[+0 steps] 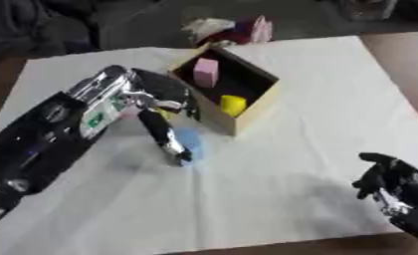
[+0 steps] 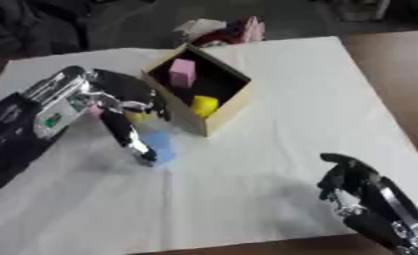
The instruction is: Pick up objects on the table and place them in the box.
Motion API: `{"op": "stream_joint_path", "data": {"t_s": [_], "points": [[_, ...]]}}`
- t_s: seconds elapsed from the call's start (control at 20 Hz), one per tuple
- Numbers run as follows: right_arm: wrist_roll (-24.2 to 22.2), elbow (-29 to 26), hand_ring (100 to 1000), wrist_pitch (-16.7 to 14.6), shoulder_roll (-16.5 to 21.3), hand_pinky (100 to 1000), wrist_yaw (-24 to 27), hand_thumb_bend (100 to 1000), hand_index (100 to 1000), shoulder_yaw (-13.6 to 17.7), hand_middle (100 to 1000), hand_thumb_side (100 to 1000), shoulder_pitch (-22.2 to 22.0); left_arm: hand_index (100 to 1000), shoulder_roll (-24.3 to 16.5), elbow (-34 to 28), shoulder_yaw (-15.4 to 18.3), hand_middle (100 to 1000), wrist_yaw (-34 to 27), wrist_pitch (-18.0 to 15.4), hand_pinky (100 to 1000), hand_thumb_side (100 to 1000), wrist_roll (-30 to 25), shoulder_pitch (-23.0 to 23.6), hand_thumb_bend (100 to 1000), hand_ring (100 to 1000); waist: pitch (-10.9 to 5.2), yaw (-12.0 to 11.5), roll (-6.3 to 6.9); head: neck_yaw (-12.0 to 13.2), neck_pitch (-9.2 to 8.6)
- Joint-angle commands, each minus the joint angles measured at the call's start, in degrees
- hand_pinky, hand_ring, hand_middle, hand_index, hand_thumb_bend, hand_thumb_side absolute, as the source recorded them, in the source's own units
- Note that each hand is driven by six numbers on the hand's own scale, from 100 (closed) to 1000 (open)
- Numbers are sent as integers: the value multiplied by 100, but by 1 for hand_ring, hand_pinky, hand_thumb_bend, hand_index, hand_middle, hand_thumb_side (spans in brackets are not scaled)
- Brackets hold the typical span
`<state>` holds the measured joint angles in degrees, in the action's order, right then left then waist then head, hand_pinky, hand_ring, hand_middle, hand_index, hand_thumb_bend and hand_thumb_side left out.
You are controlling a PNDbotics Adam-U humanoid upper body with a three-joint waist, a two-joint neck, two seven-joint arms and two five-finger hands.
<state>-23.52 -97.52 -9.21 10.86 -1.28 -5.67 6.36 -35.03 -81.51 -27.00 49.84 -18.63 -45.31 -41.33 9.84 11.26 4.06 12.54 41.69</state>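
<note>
Blue block (image 1: 191, 141) lies on the tabletop (image 1: 273, 189) just beside the box (image 1: 247, 107), under the left robot hand (image 1: 160, 130), fingers extended onto it; likely light and rigid, best pinched across its sides.

The left hand (image 1: 160, 107) covered part of a light blue block (image 1: 191, 141), and whether the finger touched it or lay just above could not be told. Something yellow and something pink showed beneath the palm, too hidden to name. The left forearm ran off the picture's lower left edge. The right hand (image 2: 352, 187) was cut off at the lower right corner, and blur left its finger posture unclear. Beyond the box (image 1: 247, 112), a heap of pink and white things (image 1: 239, 29) was too blurred to make out.
</note>
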Motion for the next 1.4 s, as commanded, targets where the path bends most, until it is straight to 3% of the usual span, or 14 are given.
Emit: {"op": "stream_joint_path", "data": {"t_s": [0.05,0.3,0.35,0.4,0.65,0.85,1.15,1.4], "points": [[13,-112,468,-6,54,683,-8,100,838,28,490,368,50,866,-21,2,23,702,144,-495,679,780,-402,-25,571,646,-68,-13,-38,-8,-73],[14,-111,468,-4,48,683,-7,100,838,24,489,368,55,844,81,108,-31,660,296,-408,637,659,-110,47,538,593,-62,-13,-49,-8,-81],[15,-112,467,-4,47,683,-7,100,838,24,489,368,55,826,90,130,-44,634,309,-409,602,498,-80,59,517,549,-61,-12,-50,-8,-80],[16,-111,467,-3,47,683,-8,100,838,25,489,368,55,819,92,143,-51,624,306,-415,589,475,-63,67,502,534,-60,-12,-49,-9,-80],[22,-109,467,-1,51,683,-14,100,838,27,489,367,49,742,-7,8,27,523,97,-399,500,403,22,63,300,446,-63,-23,-44,-19,-79],[30,-106,467,-2,57,683,-22,100,838,34,489,367,43,707,-193,-339,172,483,-194,-253,477,373,176,14,226,417,-70,-32,-38,-31,-86],[38,-103,467,-3,71,683,-25,100,838,40,489,368,28,711,-492,-816,506,488,-473,84,488,368,354,-283,261,420,-88,-44,-25,-45,-85],[0,-97,467,-5,69,684,-16,100,838,-3,489,368,19,738,-225,-213,741,516,31,454,539,359,1045,-831,311,460,-111,-19,-33,2,-103]]}}
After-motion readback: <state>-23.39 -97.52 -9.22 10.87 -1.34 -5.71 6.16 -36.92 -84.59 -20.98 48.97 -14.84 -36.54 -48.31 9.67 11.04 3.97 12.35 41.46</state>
